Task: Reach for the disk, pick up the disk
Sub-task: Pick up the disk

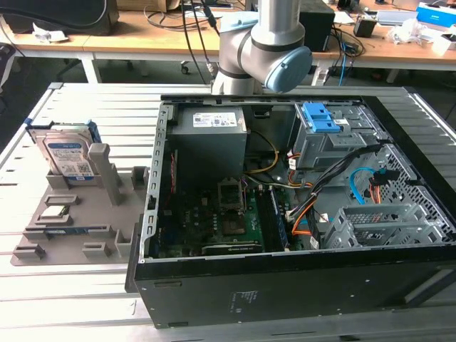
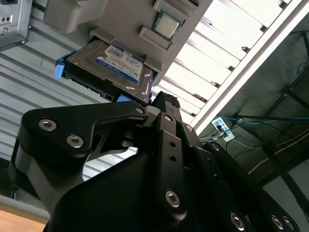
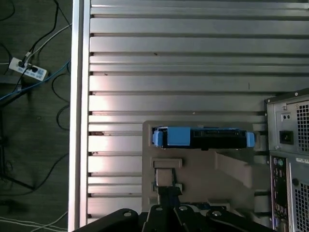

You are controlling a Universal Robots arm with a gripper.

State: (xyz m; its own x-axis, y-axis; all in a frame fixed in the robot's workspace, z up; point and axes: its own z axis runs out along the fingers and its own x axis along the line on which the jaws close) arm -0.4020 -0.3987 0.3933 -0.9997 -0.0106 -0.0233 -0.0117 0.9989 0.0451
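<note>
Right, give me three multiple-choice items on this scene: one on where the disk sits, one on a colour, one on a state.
1. Where is the disk?
A. inside the computer case
B. in the grey holder on the exterior view's left of the case
C. on the wooden desk behind

2. What colour is the disk's edging?
A. red
B. blue
C. yellow

3. How is the computer case?
A. side open, inside exposed
B. closed all round
C. wrapped in a cloth

Answers:
1 B: the disk stands on edge in the holder beside the case.
2 B: blue strips show along it in both wrist views.
3 A: the circuit board inside is in plain sight.
</note>
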